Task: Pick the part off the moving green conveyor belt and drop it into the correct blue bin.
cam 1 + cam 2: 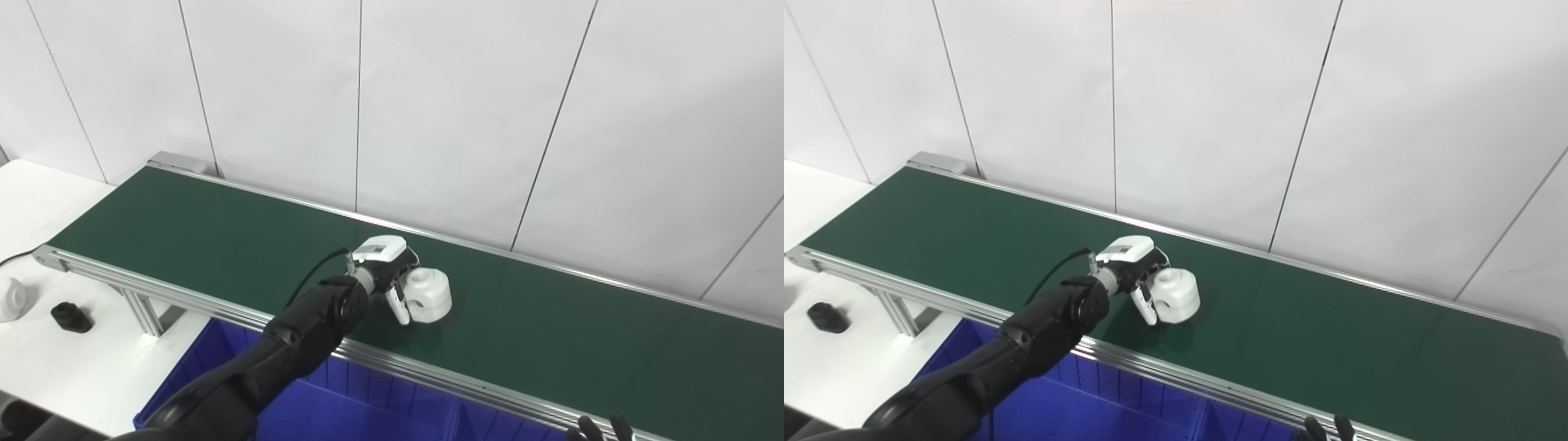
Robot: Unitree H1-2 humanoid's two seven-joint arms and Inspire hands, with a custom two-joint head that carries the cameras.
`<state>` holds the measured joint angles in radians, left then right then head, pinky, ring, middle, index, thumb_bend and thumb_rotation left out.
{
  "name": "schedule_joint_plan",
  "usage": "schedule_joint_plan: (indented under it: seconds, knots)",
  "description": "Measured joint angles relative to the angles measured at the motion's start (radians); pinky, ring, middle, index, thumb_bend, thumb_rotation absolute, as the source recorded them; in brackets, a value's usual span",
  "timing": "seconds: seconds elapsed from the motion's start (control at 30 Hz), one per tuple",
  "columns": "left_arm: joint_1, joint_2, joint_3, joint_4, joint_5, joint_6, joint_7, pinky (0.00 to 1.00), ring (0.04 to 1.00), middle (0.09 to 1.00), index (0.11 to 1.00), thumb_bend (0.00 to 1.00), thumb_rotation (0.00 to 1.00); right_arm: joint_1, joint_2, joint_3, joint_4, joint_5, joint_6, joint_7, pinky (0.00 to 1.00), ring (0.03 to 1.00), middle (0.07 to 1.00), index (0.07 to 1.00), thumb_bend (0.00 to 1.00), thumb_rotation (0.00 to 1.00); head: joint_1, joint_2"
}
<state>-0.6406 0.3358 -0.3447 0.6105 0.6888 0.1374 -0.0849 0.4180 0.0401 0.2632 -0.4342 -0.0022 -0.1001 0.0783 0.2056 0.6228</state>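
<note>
Right hand [599,427] — only dark fingertips poke up at the bottom edge, about 5 o'clock; whether it is released or clenched cannot be told.

Bin [380,413] — blue, below the belt's near rail at 6 o'clock, cut off by the bottom edge. A divider wall splits it into compartments; the floor that shows is bare blue. The left arm crosses over its left end and hides that part.

Table [55,361] at 8 o'clock, white, left of the bin. On it a small black part [71,316] and, at the picture's left edge, a white piece [12,299] cut off and hard to make out. A thin black cable enters at the left edge beside the belt's end.

Near rail [184,298] — ribbed aluminium, running from 9 o'clock down to 5 o'clock, a leg under its left end.

Belt [202,233] — green, with open room on both sides of the hand: a long bare stretch toward 10 o'clock and another toward 3 o'clock, where it runs out of frame.

Left hand [395,275] — reached over the near rail to mid-belt, just right of centre, black forearm and cable trailing back to 7 o'clock. Its fingers wrap the left side of the part [429,295], a white rounded block with a hole in its side, resting on the belt. Grasping it, so far as shows; the far fingers are hidden behind the part.

Far rail [551,268] beyond, then a white panelled wall [459,110].
</note>
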Motion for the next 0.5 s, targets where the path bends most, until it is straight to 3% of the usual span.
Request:
schedule_joint_plan:
  seconds: [0.17,0.37,0.43,0.5]
  knots:
    - [0.047,0.065,0.015,-0.200,-0.017,0.019,-0.069,0.39,0.458,0.488,0.488,0.52,0.00,-0.028,-0.009,-0.020,-0.016,0.035,0.022,0.002,0.91,0.908,0.921,1.000,0.74,1.00,0.092,0.015]
    - [0.144,0.163,0.018,-0.405,-0.009,0.017,-0.137,0.35,0.417,0.458,0.499,0.52,0.00,-0.088,-0.039,-0.042,0.033,0.086,0.028,0.019,0.97,0.942,0.948,1.000,0.72,1.00,0.121,0.018]
    - [0.186,0.206,0.018,-0.477,-0.008,0.001,-0.154,0.38,0.445,0.477,0.491,0.52,0.00,-0.099,-0.042,-0.048,0.050,0.102,0.028,0.024,0.96,0.941,0.946,1.000,0.72,1.00,0.127,0.020]
    - [0.219,0.238,0.024,-0.537,-0.005,-0.008,-0.170,0.35,0.414,0.455,0.497,0.52,0.00,-0.105,-0.046,-0.058,0.051,0.112,0.028,0.025,0.94,0.931,0.944,1.000,0.72,1.00,0.152,0.028]
